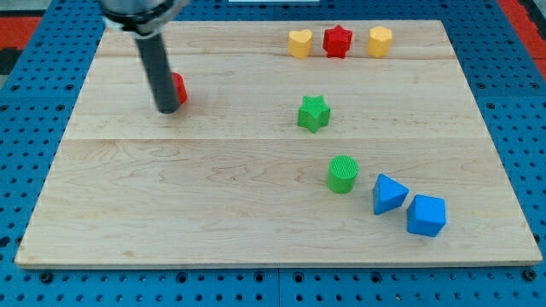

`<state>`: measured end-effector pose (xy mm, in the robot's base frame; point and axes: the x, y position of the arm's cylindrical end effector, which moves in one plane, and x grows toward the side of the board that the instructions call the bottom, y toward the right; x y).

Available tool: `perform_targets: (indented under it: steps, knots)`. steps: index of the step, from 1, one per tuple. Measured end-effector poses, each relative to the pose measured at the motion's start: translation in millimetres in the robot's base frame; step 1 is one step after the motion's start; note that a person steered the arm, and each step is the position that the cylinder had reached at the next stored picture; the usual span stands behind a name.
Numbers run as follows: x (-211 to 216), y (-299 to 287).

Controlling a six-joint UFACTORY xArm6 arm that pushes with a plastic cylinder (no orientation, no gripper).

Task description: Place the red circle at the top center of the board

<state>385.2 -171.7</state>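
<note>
The red circle (179, 89) lies near the board's upper left and is mostly hidden behind my rod. My tip (167, 110) rests on the board, touching the red circle's left side. Only the circle's right edge shows. The top centre of the wooden board (256, 213) lies to the right of the circle, left of a yellow heart (299, 43).
A red star (338, 40) and a yellow hexagon (380, 40) sit beside the yellow heart along the top edge. A green star (313, 112) is mid-board. A green circle (342, 174), a blue triangle (389, 194) and a blue cube (426, 215) are at lower right.
</note>
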Motion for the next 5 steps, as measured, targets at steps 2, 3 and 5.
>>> perform_targets:
  steps: [2, 3, 5]
  knots:
    - [-27.0, 9.0]
    - [-38.8, 45.9]
    - [-69.6, 108.8]
